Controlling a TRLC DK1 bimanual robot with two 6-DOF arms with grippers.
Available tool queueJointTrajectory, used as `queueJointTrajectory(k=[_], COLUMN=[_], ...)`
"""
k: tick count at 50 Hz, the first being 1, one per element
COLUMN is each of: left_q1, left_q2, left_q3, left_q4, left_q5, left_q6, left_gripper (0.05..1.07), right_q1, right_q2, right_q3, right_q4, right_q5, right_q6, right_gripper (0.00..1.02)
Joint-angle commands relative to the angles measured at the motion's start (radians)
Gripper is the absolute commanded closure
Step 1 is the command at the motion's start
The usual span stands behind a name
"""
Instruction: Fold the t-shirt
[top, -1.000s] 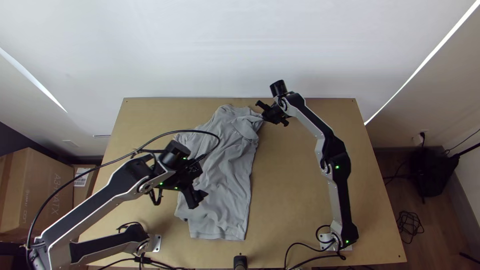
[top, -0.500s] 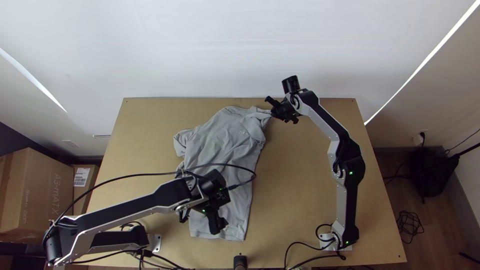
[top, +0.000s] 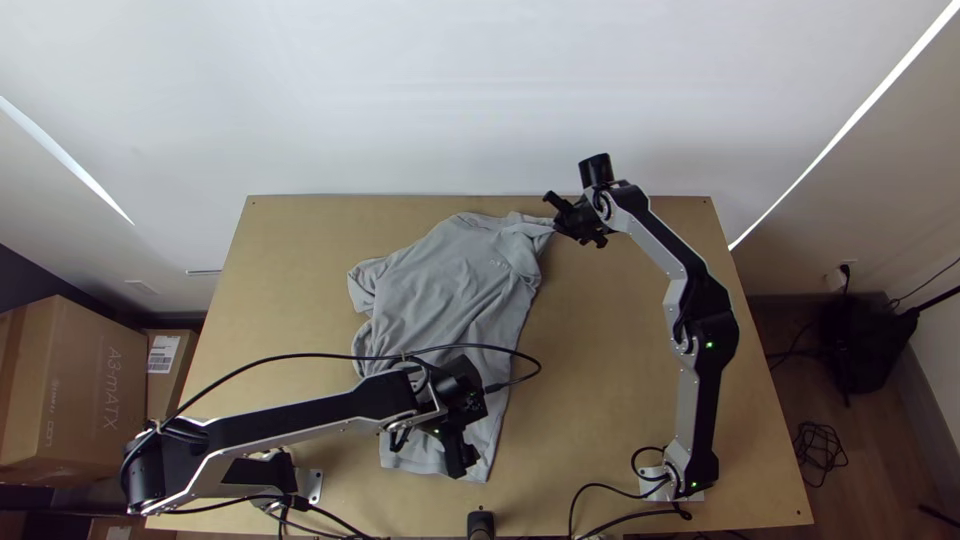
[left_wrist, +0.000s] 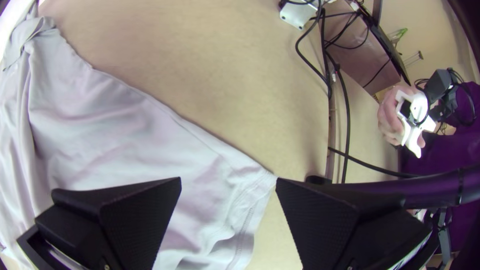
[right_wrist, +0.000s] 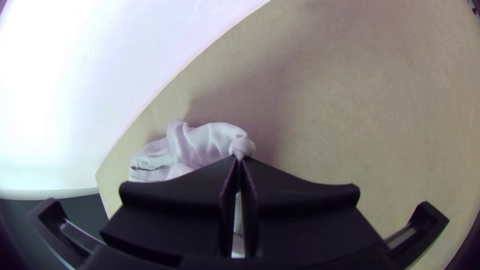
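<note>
The grey t-shirt lies spread and wrinkled on the table, its collar end toward the far edge and its hem toward the near edge. At its far right corner, my right gripper holds a pulled-out bit of cloth. In the right wrist view the right gripper is shut on a bunched tip of the t-shirt. Over the hem end is my left gripper. The left wrist view shows the left gripper open, with a hem corner of the t-shirt between its fingers.
Cables and a small black object lie at the table's near edge. Cardboard boxes stand left of the table, a black bag right of it. A person's hand holds a white device beyond the near edge.
The left gripper has moved right and toward the near edge, over the hem. The right gripper has moved right, drawing the t-shirt's far right corner with it.
</note>
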Motion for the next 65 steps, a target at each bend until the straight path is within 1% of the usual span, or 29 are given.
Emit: queueJointTrajectory(k=[1,3,5,12,17,28,37,38,39,44,54,65], left_q1=[-0.025,-0.034,-0.041,-0.063,-0.081,-0.12,-0.123,-0.124,-0.126,-0.126,-0.098,0.087], left_q2=[0.034,0.037,0.039,0.06,0.071,0.114,0.155,0.157,0.159,0.162,0.134,0.034], left_q3=[-0.025,-0.029,-0.037,-0.049,-0.063,-0.074,-0.075,-0.075,-0.075,-0.086,-0.095,-0.086], left_q4=[0.028,0.036,0.052,0.072,0.097,0.129,0.149,0.149,0.151,0.201,0.183,0.126], left_q5=[0.0,-0.002,-0.002,-0.003,-0.009,-0.032,-0.049,-0.049,-0.051,-0.069,-0.08,-0.127], left_q6=[-0.018,-0.02,-0.024,-0.032,-0.035,-0.075,-0.092,-0.093,-0.095,-0.113,-0.116,-0.11], left_gripper=[0.29,0.35,0.39,0.4,0.48,0.48,0.49,0.51,0.57,1.04,1.05,1.05], right_q1=[-0.015,-0.018,-0.021,-0.029,-0.034,-0.04,-0.043,-0.043,-0.044,-0.053,-0.092,-0.144], right_q2=[-0.06,-0.061,-0.061,-0.061,-0.061,-0.061,-0.072,-0.075,-0.076,-0.087,-0.106,-0.158], right_q3=[-0.034,-0.037,-0.037,-0.037,-0.037,-0.04,-0.049,-0.051,-0.052,-0.063,-0.08,-0.132], right_q4=[0.03,0.036,0.038,0.039,0.042,0.051,0.053,0.053,0.053,0.053,0.053,0.051], right_q5=[0.01,0.01,0.01,0.01,0.01,0.009,0.009,0.009,0.009,0.007,-0.003,-0.016], right_q6=[-0.007,-0.007,-0.007,-0.004,-0.004,-0.002,-0.001,-0.001,-0.002,-0.001,-0.002,-0.024], right_gripper=[1.0,1.0,1.0,1.0,1.0,1.0,1.0,1.0,1.0,1.0,1.0,1.0])
